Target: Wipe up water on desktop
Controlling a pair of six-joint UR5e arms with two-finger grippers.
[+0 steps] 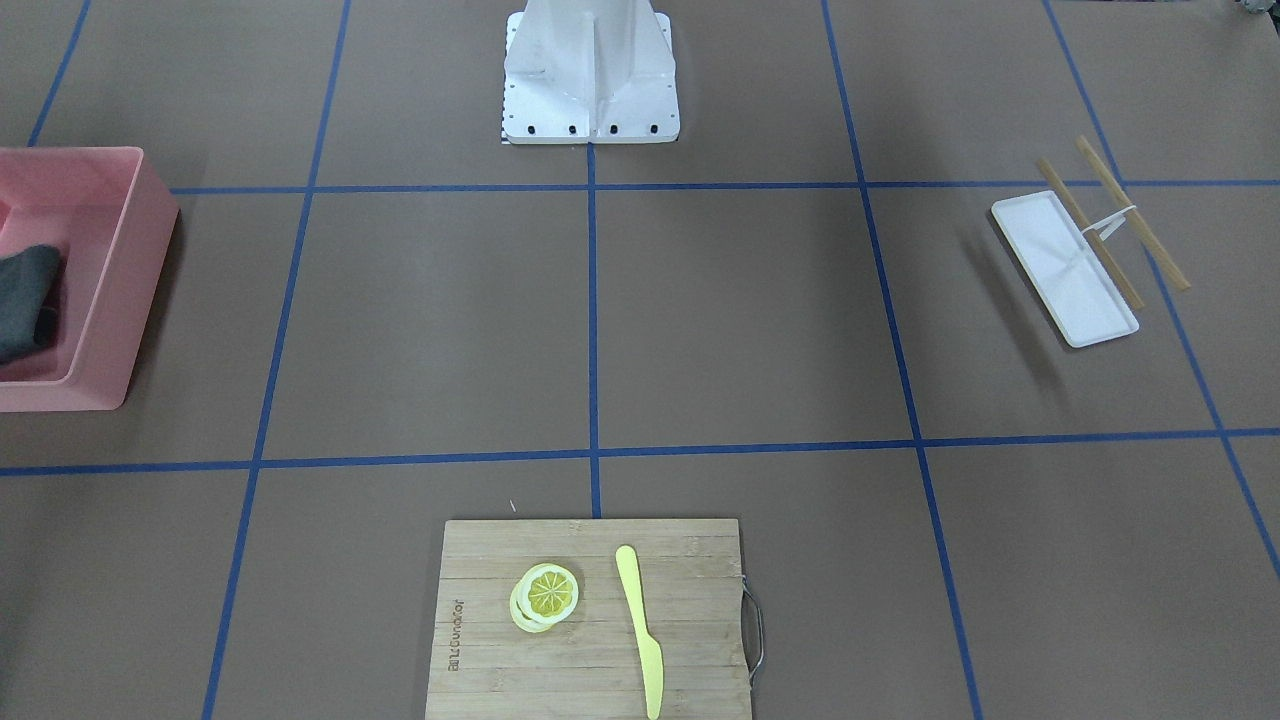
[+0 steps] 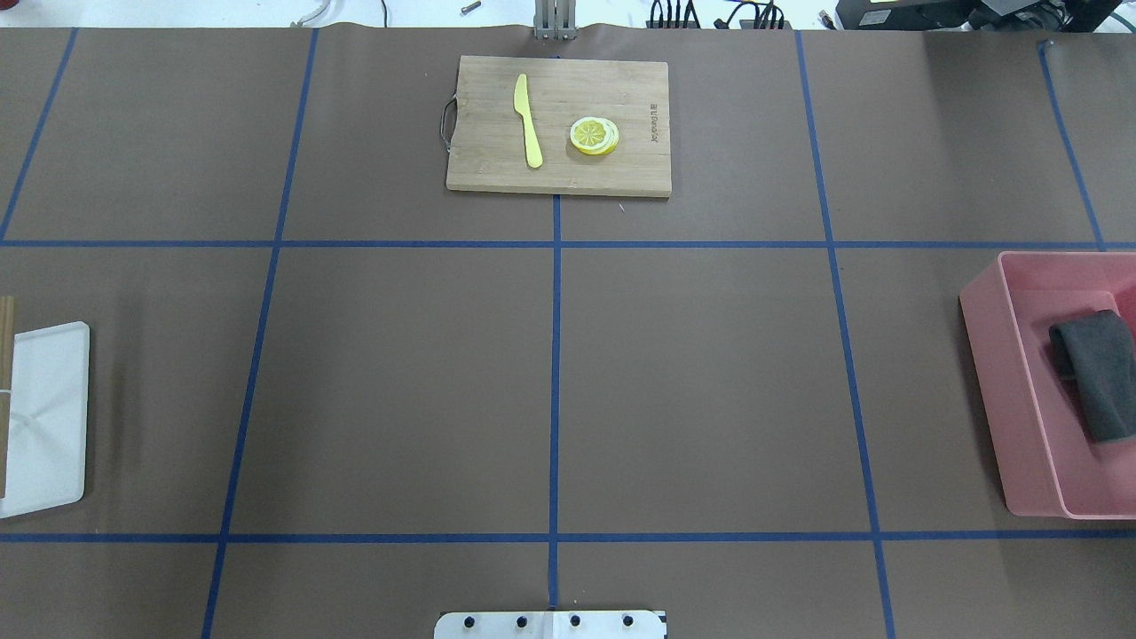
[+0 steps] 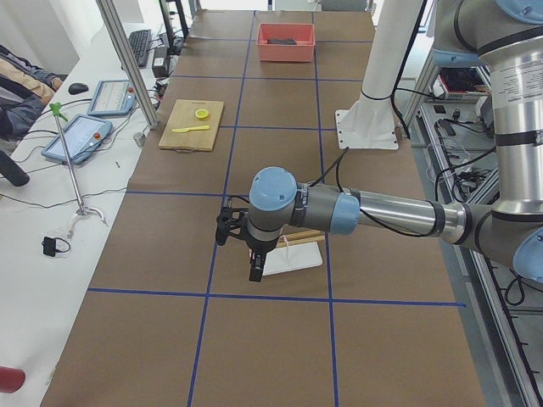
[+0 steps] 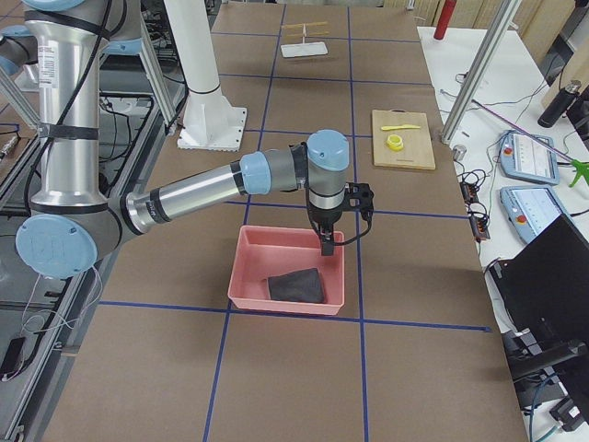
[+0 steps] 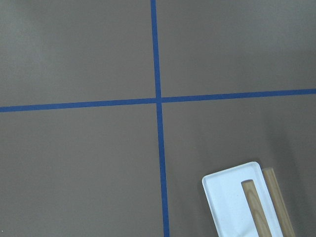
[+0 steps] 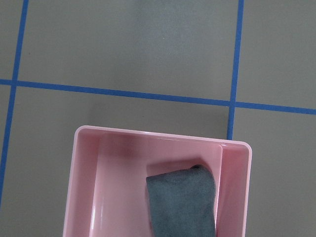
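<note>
The desktop [image 2: 692, 382] is brown and crossed by blue tape lines; I see no water on it. A folded dark grey cloth [image 2: 1096, 373] lies in a pink bin [image 2: 985, 355] at the robot's right, and also shows in the right wrist view [image 6: 182, 202]. My right gripper [image 4: 327, 245] hangs over the bin's rim [image 4: 285, 232], seen only in the exterior right view, so I cannot tell whether it is open or shut. My left gripper [image 3: 254, 270] hangs beside a white tray [image 3: 297, 259], seen only in the exterior left view, so I cannot tell its state either.
The white tray [image 2: 44, 417] with wooden sticks [image 1: 1130, 210] across it lies at the robot's left. A bamboo cutting board [image 2: 484, 173] with a yellow knife [image 2: 528, 120] and a lemon slice [image 2: 594, 136] sits at the far middle edge. The robot's base plate [image 1: 590, 125] is at the near middle.
</note>
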